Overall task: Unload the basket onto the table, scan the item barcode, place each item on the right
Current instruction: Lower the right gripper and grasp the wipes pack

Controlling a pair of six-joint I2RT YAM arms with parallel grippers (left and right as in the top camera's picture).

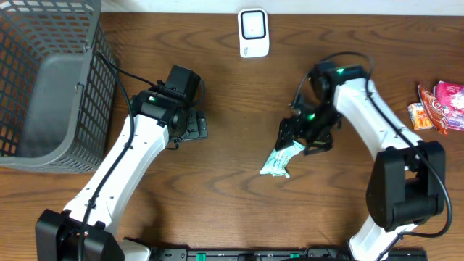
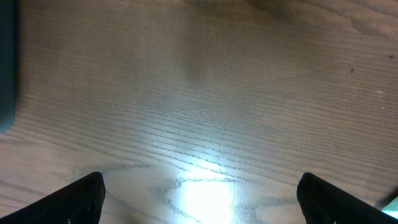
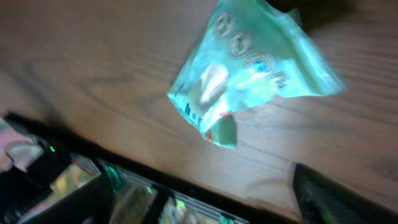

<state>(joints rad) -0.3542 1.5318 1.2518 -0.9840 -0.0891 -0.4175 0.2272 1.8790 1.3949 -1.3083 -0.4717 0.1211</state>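
Note:
The item is a pale teal foil packet lying flat on the wooden table right of centre. In the right wrist view the packet lies ahead of the fingers, touching neither. My right gripper hovers at the packet's upper end, and in its own view the gripper has its jaws wide apart with nothing between them. A white barcode scanner stands at the table's back edge. My left gripper rests left of centre; in the left wrist view the gripper is open over bare table.
A grey mesh basket fills the back left corner. Red and orange snack packets lie at the right edge. A black rail runs along the table's front edge, close under the right gripper's view.

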